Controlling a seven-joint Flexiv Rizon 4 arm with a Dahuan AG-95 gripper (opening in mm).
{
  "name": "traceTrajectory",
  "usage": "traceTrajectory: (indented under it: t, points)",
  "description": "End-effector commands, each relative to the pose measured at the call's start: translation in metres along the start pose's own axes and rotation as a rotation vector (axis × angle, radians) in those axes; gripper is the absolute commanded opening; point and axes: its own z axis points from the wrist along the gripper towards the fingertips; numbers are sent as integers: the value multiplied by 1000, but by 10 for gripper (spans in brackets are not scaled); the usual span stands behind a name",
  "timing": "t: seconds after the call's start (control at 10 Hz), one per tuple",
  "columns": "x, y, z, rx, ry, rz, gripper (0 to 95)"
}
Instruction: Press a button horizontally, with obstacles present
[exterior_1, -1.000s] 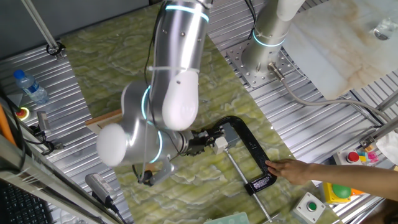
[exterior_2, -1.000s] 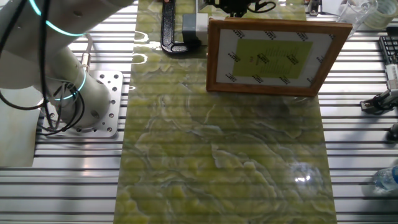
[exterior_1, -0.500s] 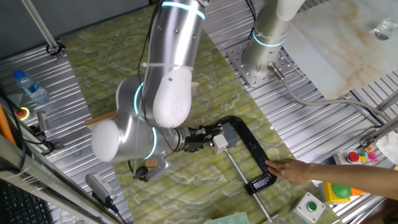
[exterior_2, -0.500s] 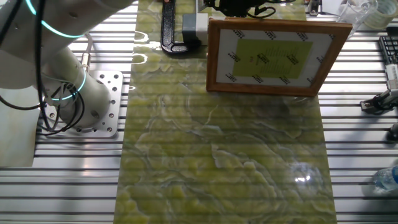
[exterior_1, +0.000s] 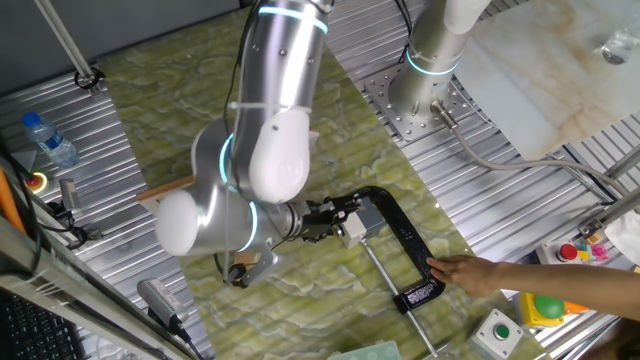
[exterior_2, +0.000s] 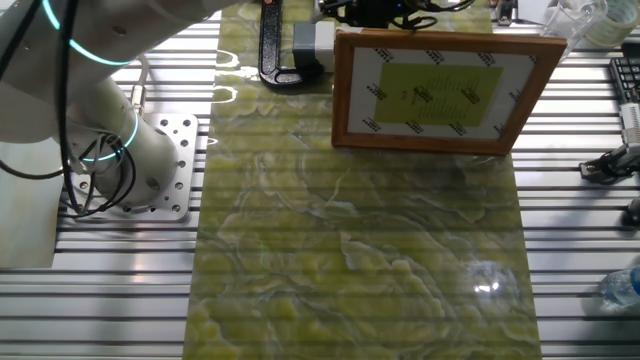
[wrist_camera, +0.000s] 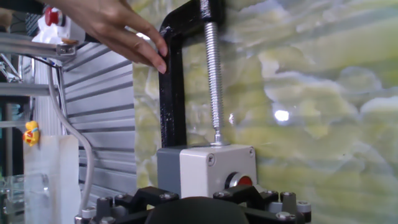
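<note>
Looks like we're right at the pressing step: the claw (exterior_1: 335, 222) sits tilted at the front of the button (wrist_camera: 206, 169), the one white-and-grey box pinned by one black C-clamp (exterior_1: 400, 240) at the worktop (exterior_2: 350, 250) edge, so I'd guess the next move is a short straight horizontal push. The claw is released. Otherwise: one wooden frame (exterior_2: 437, 90) as obstacle, and one human hand (wrist_camera: 112, 28) steadying the clamp.
</note>
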Motion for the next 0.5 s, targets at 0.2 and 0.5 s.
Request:
traceTrajectory:
  t: [0.2, 0.5]
  points:
    - [-1, -3, 0, -5, 1, -2, 950]
    - [-4, -5, 2, -4, -4, -2, 950]
